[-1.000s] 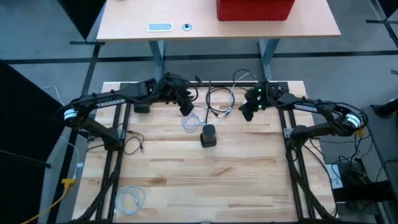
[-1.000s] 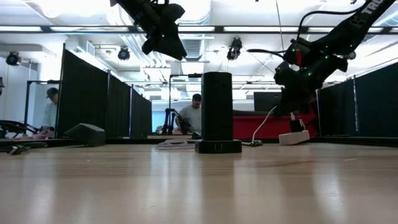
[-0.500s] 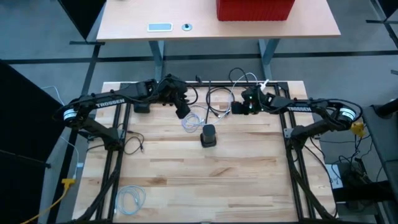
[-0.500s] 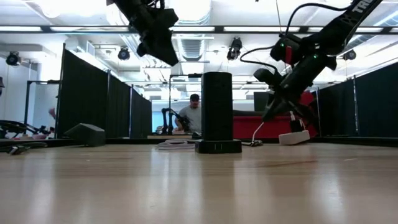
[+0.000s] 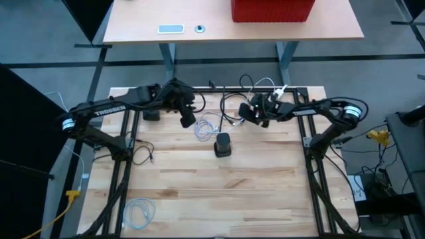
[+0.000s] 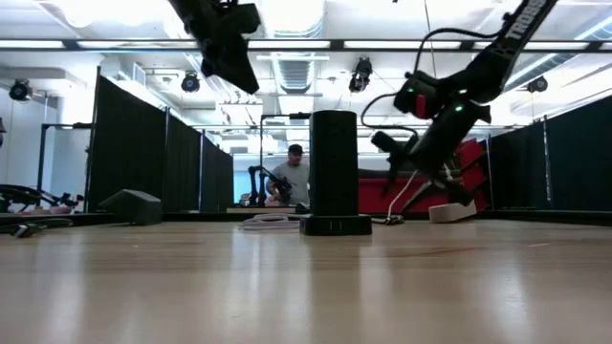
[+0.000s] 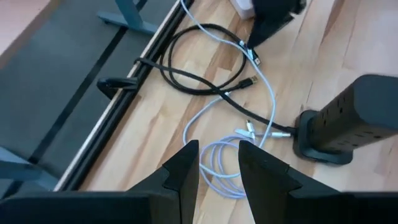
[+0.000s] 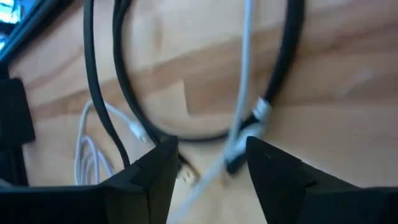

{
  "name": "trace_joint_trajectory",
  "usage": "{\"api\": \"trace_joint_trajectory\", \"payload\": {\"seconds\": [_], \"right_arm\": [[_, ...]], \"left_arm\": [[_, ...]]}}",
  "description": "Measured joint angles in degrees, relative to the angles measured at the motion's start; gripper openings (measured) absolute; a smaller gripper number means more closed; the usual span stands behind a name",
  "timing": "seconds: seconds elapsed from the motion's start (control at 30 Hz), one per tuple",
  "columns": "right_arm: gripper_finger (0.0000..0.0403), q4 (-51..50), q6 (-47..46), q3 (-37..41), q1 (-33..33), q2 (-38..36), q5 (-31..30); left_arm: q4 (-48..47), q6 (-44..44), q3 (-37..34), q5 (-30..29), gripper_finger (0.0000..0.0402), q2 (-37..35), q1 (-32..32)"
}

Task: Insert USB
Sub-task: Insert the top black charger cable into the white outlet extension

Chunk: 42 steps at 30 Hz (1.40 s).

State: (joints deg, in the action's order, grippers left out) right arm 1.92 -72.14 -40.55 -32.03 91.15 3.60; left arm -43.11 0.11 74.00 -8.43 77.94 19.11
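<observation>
High view: the tall black tower-shaped power hub (image 5: 222,144) stands upright on the pale wooden slatted desk (image 5: 212,192). Behind it lie a loose white USB cable (image 5: 207,127) and a black looped cable (image 5: 234,108), tangled near each other. The right gripper (image 5: 247,113) reaches in over the black loop; the left gripper (image 5: 188,120) hangs just beside the white coil.

Low view: both grippers are off the desk surface, either side of the hub (image 6: 334,172). A person sits far behind, not involved.

Left wrist view: fingers (image 7: 183,171) parted with nothing between them, so released. Below lie the white coil (image 7: 227,162) and its small metal plugs (image 7: 244,132), close to the hub base (image 7: 323,146).

Right wrist view: fingers (image 8: 155,177) stand apart over the black cable (image 8: 124,93) and a white plug end (image 8: 261,112); nothing is clasped.

Judgement: the cable is light and limp, so it will sag and swing if taken mid-length. The stiff plug housing is the sensible hold, gripped across its flat sides. The plug is small and smooth and may twist in the grip. The hub looks bottom-heavy but could slide when pushed.
</observation>
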Motion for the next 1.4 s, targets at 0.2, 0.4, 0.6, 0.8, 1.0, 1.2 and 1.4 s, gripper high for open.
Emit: {"api": "trace_joint_trajectory", "payload": {"seconds": [0.2, 0.4, 0.6, 0.8, 1.0, 1.2, 1.4], "right_arm": [[0.0161, -3.5, -2.3, -4.5, 1.7, 4.7, 0.7], [0.0119, -7.8, -3.5, -4.8, 3.4, 4.9, -0.4], [0.0096, -8.2, -4.8, -4.9, 4.1, 4.9, -1.4], [0.0079, -8.3, -6.3, -4.9, 4.8, 5.4, -1.8], [0.0063, -8.5, -7.8, -4.9, 5.5, 5.9, -2.3], [0.0081, -8.7, -8.3, -4.9, 5.6, 5.4, -3.2], [0.0116, -9.0, -8.4, -4.8, 5.4, 4.9, -4.7]], "left_arm": [[-2.7, 2.7, 0.0, 0.0, 0.0102, -1.2, 0.0], [-3.4, 3.9, 0.0, 0.0, 0.0102, -2.1, 0.0], [-3.3, 5.0, 0.0, 0.1, 0.0102, -2.1, 0.0], [-3.1, 5.6, 0.0, 0.1, 0.0102, -2.1, 0.1], [-3.0, 6.3, 0.0, 0.2, 0.0102, -2.1, 0.1], [-3.0, 6.3, 0.0, 1.5, 0.0102, -2.1, 0.1], [-3.0, 6.2, 0.0, 2.1, 0.0102, -2.1, 0.1]]}}
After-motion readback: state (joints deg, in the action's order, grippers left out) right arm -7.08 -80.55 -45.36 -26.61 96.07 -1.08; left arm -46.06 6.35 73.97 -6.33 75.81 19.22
